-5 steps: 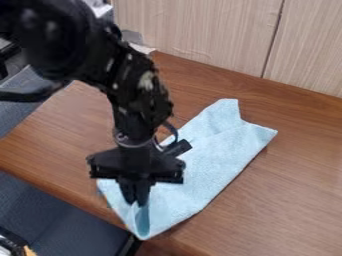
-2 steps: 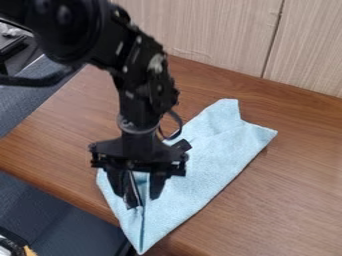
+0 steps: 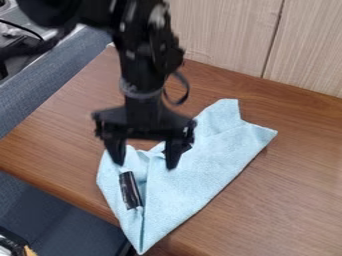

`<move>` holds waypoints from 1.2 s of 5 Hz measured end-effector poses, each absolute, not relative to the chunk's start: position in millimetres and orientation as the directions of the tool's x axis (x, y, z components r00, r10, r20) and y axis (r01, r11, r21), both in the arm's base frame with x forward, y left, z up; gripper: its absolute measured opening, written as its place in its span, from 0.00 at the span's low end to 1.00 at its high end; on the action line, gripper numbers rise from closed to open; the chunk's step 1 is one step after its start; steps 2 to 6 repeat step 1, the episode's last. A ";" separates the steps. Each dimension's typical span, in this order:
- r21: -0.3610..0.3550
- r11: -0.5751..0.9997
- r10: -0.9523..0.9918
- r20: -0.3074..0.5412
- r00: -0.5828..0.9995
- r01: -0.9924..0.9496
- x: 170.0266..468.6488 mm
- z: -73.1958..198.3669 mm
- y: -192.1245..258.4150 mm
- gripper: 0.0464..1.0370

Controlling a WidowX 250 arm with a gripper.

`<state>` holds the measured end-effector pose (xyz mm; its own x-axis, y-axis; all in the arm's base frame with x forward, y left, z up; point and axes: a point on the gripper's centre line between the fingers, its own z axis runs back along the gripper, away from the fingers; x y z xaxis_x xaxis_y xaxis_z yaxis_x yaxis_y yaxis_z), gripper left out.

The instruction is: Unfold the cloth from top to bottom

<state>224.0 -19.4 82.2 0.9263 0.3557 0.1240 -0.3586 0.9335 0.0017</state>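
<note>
The cloth [image 3: 200, 175] lies on the surface [image 3: 287, 200], its narrow tip at 7 o'clock by the near edge and its wide end toward 1 o'clock. A small object [image 3: 130, 190] rests on the cloth, toward its 8 o'clock side. Seen from the cloth, the wall panels [image 3: 227, 40] stand behind the surface from 12 to 2, and seating [image 3: 57, 212] lies beyond the surface at 8.

Brown table [image 3: 267, 200], your reference. Behind it you see the wall [image 3: 227, 30], pale, with one dark seam. Left of the table: blue-grey fabric [image 3: 60, 85]. Beyond its upper-left corner: a black cable [image 3: 21, 27]. Above the table's lower-left part, you find a glossy black strip [image 3: 130, 190], lying aslant.
</note>
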 end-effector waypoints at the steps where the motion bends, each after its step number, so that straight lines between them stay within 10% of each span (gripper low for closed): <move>1: -0.009 0.938 0.344 0.147 0.928 -0.346 238.7 94.9 -15.6 0.96; 6: -0.009 0.938 0.344 0.147 0.928 -0.346 238.7 94.9 -15.6 0.96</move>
